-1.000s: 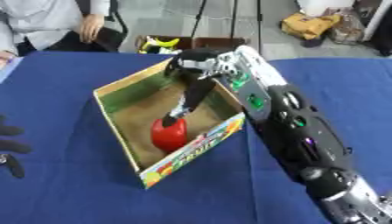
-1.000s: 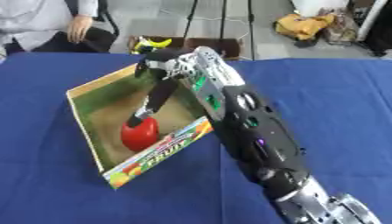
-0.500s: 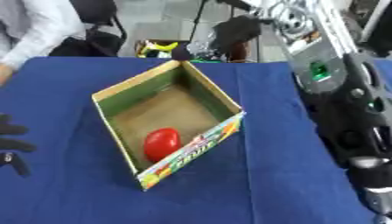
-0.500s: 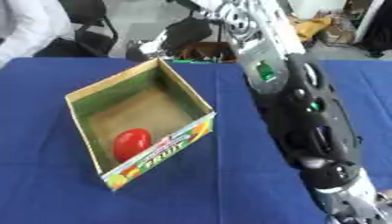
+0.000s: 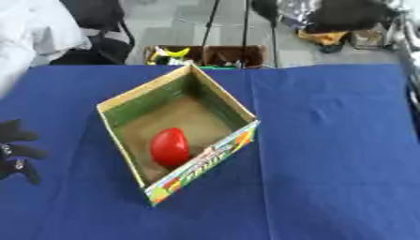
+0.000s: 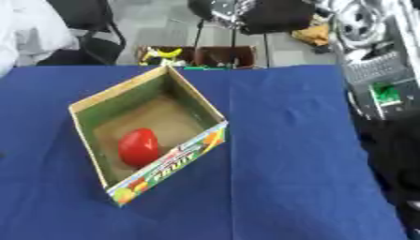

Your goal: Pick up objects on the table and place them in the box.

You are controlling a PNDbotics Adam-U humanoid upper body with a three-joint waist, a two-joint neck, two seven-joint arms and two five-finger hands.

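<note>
An open cardboard box (image 5: 218, 100) with a colourful fruit label on its front wall stands at an angle on the blue table (image 5: 328, 140). A red rounded object (image 5: 170, 146) lies inside it on the floor, near the front wall. My right arm (image 6: 379, 79) rises along the right edge of the right eye view. A dark blurred shape above the table's far edge looks like my right hand (image 6: 272, 13), well clear of the box. My left hand (image 5: 16, 149) rests open at the left edge, away from the box.
Beyond the far table edge stand low crates (image 5: 209, 55), one holding something yellow. A person in white (image 5: 33, 33) sits at the upper left beside a black chair. Bare blue cloth lies to the right of and in front of the box.
My right hand has come up out of the box and away to the upper right, leaving the red object inside. The view has shifted too.
</note>
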